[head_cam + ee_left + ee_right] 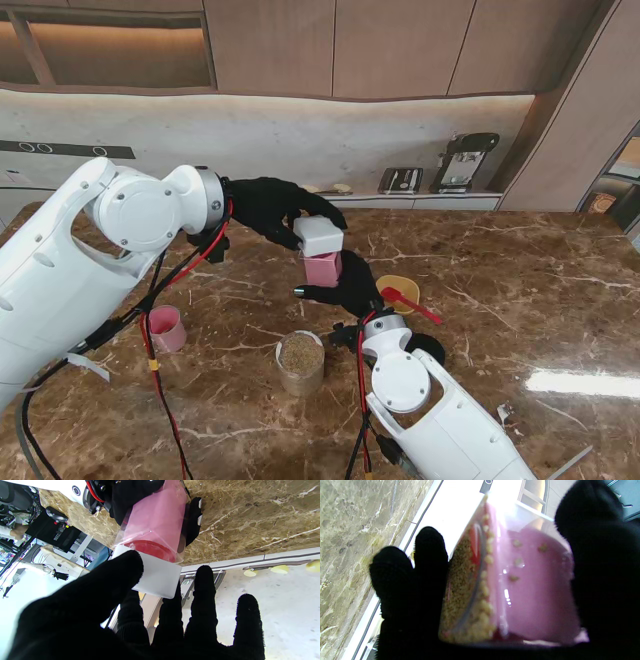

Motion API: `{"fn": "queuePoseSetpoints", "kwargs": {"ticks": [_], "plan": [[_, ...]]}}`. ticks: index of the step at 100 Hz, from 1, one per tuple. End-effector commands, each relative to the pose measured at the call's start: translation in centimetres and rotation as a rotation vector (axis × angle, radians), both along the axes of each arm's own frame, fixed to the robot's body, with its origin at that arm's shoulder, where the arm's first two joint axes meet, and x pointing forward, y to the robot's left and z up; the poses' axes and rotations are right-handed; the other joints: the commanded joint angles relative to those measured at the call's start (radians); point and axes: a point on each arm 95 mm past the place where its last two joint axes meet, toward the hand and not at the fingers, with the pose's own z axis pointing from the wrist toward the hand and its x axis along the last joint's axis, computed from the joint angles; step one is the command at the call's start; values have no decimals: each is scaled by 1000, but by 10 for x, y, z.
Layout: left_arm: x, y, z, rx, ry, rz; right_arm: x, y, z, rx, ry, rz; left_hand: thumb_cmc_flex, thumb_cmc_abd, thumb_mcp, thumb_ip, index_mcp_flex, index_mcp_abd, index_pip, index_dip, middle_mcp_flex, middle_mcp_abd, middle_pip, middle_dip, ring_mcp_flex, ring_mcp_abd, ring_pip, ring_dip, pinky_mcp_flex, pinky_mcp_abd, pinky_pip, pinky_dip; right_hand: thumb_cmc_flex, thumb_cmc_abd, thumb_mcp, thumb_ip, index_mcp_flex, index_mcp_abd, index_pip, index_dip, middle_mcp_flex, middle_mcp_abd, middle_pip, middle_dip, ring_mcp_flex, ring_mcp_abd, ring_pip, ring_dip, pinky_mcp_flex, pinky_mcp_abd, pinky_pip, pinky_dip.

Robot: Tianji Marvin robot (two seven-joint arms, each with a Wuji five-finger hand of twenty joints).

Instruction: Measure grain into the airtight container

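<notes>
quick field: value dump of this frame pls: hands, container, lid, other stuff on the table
left hand: part open at white lid, fingers over its top
right hand: shut on pink container, held off the table
lid state: sitting on container; sealed or not, cannot tell
container contents: grain visible through the wall
grain jar: open, on the table nearer to me
pink cup: left side
yellow bowl with red scoop: right of the container

pink container (322,268), white lid (319,236) on, grain jar (300,362) open
</notes>
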Motion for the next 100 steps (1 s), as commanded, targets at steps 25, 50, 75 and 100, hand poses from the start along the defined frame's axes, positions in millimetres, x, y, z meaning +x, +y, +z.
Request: {"fn": "queuePoseSetpoints", "kwargs": {"ticks": [25,50,75,100], "plan": [[-1,2,-13,39,21,6,3,2,10,16,-16,5,-10,8,-58,-48,107,42,418,369,39,-88,91,68,-14,-15,20,29,-23,-10,-16,5,194,285,282,-2,135,-203,165,27,130,-104,181,42,59,-142,39,-4,-22,-92,-13,24],[-1,4,-14,19,-1,15,3,2,10,15,-15,6,-31,3,-8,-9,14,24,479,494,51,-117,39,-53,9,-28,-4,-26,-8,-15,0,17,194,285,282,-2,136,-200,164,24,129,-103,180,41,59,-142,39,-4,-23,-91,-14,24],[-1,4,-14,11,-6,15,3,2,11,15,-17,9,-27,-5,1,-9,-53,35,241,277,151,-140,113,-22,64,-35,7,-36,-3,-22,12,14,193,286,281,-2,135,-199,165,22,131,-104,180,41,58,-141,38,-4,-23,-91,-14,24],[0,4,-14,13,-12,13,3,2,11,11,-17,9,1,-27,-26,-56,-3,54,35,-51,214,-139,120,126,74,-40,-4,-51,-8,-30,6,6,193,286,281,-2,136,-201,165,20,131,-103,181,42,59,-141,38,-5,-24,-90,-14,24]]}}
